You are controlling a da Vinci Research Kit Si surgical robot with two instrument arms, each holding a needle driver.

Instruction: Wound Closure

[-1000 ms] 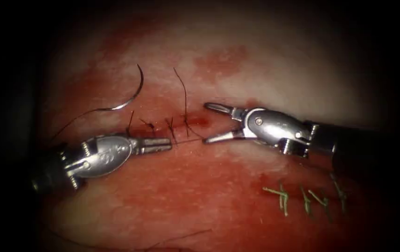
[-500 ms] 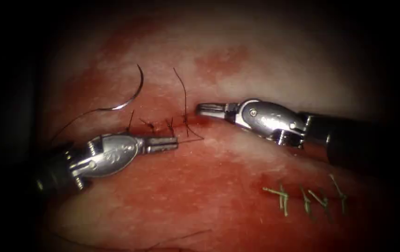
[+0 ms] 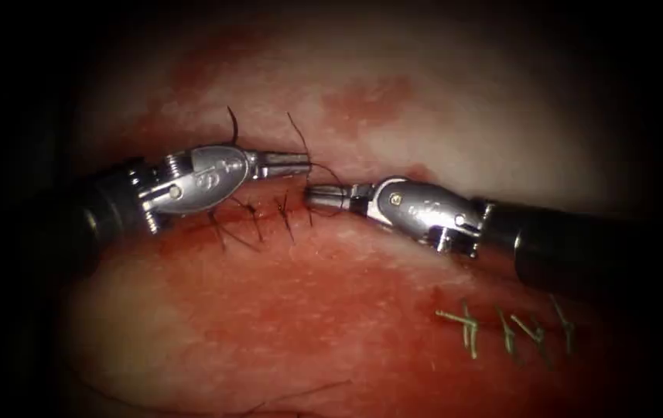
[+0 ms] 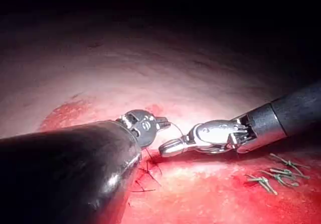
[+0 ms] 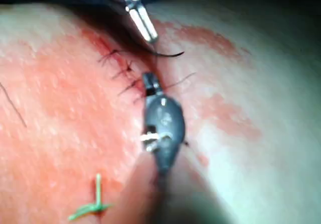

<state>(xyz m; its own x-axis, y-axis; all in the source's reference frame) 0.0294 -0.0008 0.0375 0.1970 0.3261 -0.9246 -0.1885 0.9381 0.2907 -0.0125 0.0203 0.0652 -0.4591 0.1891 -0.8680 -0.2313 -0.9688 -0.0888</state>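
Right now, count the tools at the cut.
2. The left tool, above the cut, jaws shut on thread; right tool, at the cut, shut but empty, thread only looped around its jaws. The needle lies free on tissue, partly hidden.

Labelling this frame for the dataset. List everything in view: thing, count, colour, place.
pale pink pork-belly tissue: one, stained with red fluid.
stitched cut: one, dark red, centre, between the tools.
dark thread stitches: several, black, across the cut.
curved steel needle: one, tip showing above the left tool, not in tissue.
green thread stitches: several, lower right.
left pincer: silver, shut on dark thread.
right pincer: silver, shut at the cut.
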